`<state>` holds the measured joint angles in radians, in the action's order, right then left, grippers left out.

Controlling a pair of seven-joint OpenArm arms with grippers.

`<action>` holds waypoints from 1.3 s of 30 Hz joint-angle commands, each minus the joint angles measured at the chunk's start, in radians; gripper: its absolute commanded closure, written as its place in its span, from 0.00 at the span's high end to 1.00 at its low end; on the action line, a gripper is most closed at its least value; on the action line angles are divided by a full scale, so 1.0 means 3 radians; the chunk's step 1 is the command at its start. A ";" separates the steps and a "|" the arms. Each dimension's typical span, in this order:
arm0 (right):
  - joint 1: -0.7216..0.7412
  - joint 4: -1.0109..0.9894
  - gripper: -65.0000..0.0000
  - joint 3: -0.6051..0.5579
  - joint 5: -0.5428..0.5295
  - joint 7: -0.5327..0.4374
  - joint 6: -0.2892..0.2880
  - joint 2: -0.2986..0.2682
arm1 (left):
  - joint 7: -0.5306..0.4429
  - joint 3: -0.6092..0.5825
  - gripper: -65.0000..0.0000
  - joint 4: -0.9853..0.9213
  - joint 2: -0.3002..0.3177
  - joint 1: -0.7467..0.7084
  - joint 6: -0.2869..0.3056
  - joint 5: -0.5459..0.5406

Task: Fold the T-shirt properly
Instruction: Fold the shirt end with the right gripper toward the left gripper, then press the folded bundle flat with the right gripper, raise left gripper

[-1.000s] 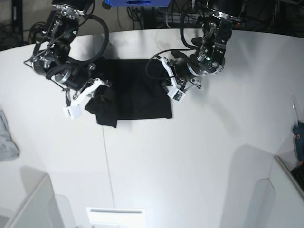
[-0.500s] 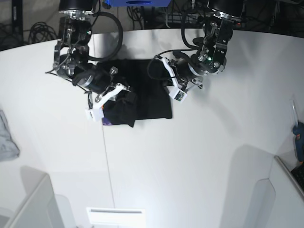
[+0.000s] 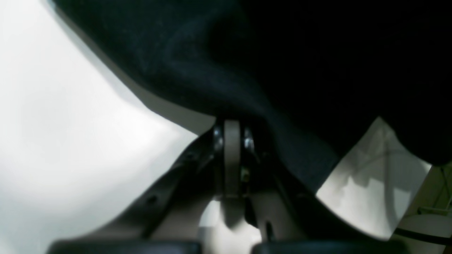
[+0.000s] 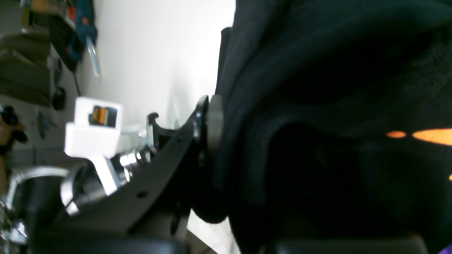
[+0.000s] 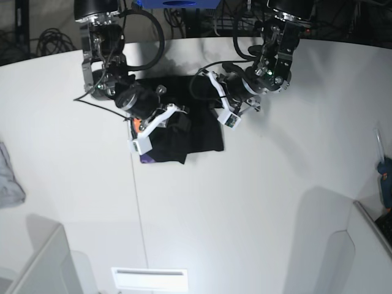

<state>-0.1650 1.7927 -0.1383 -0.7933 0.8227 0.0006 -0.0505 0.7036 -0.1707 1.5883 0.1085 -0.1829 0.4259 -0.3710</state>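
white table (image 5: 257,202); both hands pinching t-shirt (image 5: 196,131)

My white surface (image 5: 245,202) spreads wide below; a small grey cloth (image 5: 8,177) lies at its far left edge. A blue tool (image 5: 386,177) sits at the right edge; cables (image 5: 52,40) trail behind.

My right gripper (image 5: 174,119) has carried its pinched edge of the large black cloth T-shirt (image 5: 199,125) rightward in the base view, across the garment toward the other arm. The folded flap now exposes orange and purple print (image 5: 144,158) at its left edge.
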 commanded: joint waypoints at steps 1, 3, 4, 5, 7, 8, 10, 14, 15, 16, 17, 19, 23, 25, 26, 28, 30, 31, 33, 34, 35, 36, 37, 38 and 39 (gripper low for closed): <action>0.0036 0.0057 0.00 -0.0022 -0.0069 -0.0060 -0.0015 -0.0003 | -0.0016 0.0004 0.00 0.0058 0.0004 0.0019 0.0030 -0.0029; 0.0021 0.0057 0.00 -0.0043 -0.0069 -0.0060 0.0036 -0.0008 | -0.0016 0.0009 0.00 0.0058 0.0004 0.0019 0.0030 -0.0029; 0.0015 0.0057 0.00 -0.0043 -0.0069 -0.0060 0.0042 -0.0008 | -0.0016 0.0009 0.00 0.0058 0.0004 0.0019 0.0030 -0.0029; 0.0015 0.0057 0.00 -0.0043 -0.0069 -0.0060 0.0047 -0.0008 | -0.0016 0.0009 0.00 0.0058 0.0004 0.0019 0.0030 -0.0029; 0.0026 0.0052 0.00 -0.0043 -0.0069 -0.0060 0.0047 -0.0008 | -0.0016 0.0009 0.00 0.0058 -0.0001 0.0019 0.0030 -0.0034; 0.0036 0.0041 0.00 -0.0043 -0.0069 -0.0060 0.0047 -0.0008 | -0.0016 0.0009 0.00 0.0058 -0.0001 0.0019 0.0030 -0.0034; 0.0041 -0.0035 0.00 -0.0043 -0.0069 -0.0060 0.0047 -0.0008 | -0.0016 0.0009 0.00 0.0058 -0.0001 0.0019 0.0030 -0.0034; 0.0118 -0.0199 0.00 -0.0038 -0.0069 -0.0065 0.0047 -0.0013 | -0.0016 0.0009 0.00 0.0058 0.0004 0.0014 0.0030 -0.0039; 0.0148 -0.0230 0.00 -0.0038 -0.0069 -0.0065 0.0047 -0.0013 | -0.0016 0.0009 0.00 0.0063 0.0004 0.0014 0.0030 -0.0039; 0.0164 -0.0255 0.00 -0.0038 -0.0069 -0.0065 0.0047 -0.0013 | -0.0016 0.0009 0.00 0.0068 0.0004 0.0014 0.0030 -0.0039; 0.0174 -0.0276 0.00 -0.0038 -0.0069 -0.0065 0.0047 -0.0013 | -0.0016 0.0009 0.00 0.0099 0.0004 0.0009 0.0030 -0.0039; 0.0179 -0.0301 0.00 -0.0038 -0.0069 -0.0065 0.0047 -0.0013 | -0.0016 0.0014 0.00 0.0186 0.0019 -0.0042 0.0030 -0.0039; 0.0179 -0.0301 0.00 -0.0038 -0.0069 -0.0054 0.0052 -0.0013 | -0.0011 0.0014 0.00 0.0431 0.0147 -0.0134 0.0030 -0.0039; 0.0174 -0.0301 0.00 -0.0038 -0.0069 -0.0049 0.0052 -0.0013 | -0.0011 0.0075 0.00 0.0508 0.0193 -0.0206 0.0030 -0.0045; 0.0174 -0.0301 0.00 -0.0038 -0.0069 -0.0044 0.0052 -0.0013 | -0.0011 0.0157 0.00 0.0534 0.0198 -0.0257 0.0030 -0.0045; 0.0159 -0.0301 0.00 -0.0038 -0.0069 -0.0054 0.0052 -0.0008 | -0.0011 0.0367 0.00 0.0585 0.0209 -0.0390 0.0040 -0.0045; 0.0159 -0.0301 0.00 -0.0043 -0.0069 -0.0060 0.0052 -0.0003 | -0.0006 0.0561 0.00 0.0636 0.0214 -0.0508 0.0051 -0.0045; 0.0164 -0.0301 0.00 -0.0043 -0.0069 -0.0060 0.0052 -0.0008 | -0.0006 0.0669 0.00 0.0646 0.0214 -0.0569 0.0051 -0.0045; 0.0164 -0.0301 0.13 -0.0043 -0.0069 -0.0060 0.0052 -0.0013 | -0.0006 0.0899 0.00 0.0692 0.0260 -0.0692 0.0112 -0.0050; 0.0164 -0.0301 0.21 -0.0043 -0.0069 -0.0054 0.0052 -0.0013 | -0.0006 0.1006 0.00 0.0703 0.0280 -0.0753 0.0199 -0.0050; 0.0159 -0.0301 0.27 -0.0043 -0.0069 -0.0049 0.0052 -0.0013 | -0.0006 0.1114 0.00 0.0713 0.0285 -0.0810 0.0291 -0.0050; 0.0159 -0.0301 0.31 -0.0043 -0.0069 -0.0044 0.0052 -0.0013 | -0.0006 0.1262 0.00 0.0713 0.0285 -0.0861 0.0388 -0.0050; 0.0154 -0.0296 0.35 -0.0043 -0.0069 -0.0044 0.0052 -0.0013 | -0.0006 0.1426 0.00 0.0713 0.0270 -0.0907 0.0470 -0.0050; 0.0154 -0.0296 0.38 -0.0043 -0.0069 -0.0044 0.0052 -0.0013 | -0.0006 0.1559 0.00 0.0708 0.0270 -0.0943 0.0526 -0.0050; 0.0148 -0.0286 0.39 -0.0043 -0.0069 -0.0044 0.0052 -0.0013 | -0.0006 0.1671 0.00 0.0703 0.0270 -0.0973 0.0572 -0.0050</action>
<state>-0.1303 1.6867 -0.1509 -0.7986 0.8200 0.0196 -0.0566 0.7197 0.3340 1.7836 0.1844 -0.4755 0.5850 -0.3702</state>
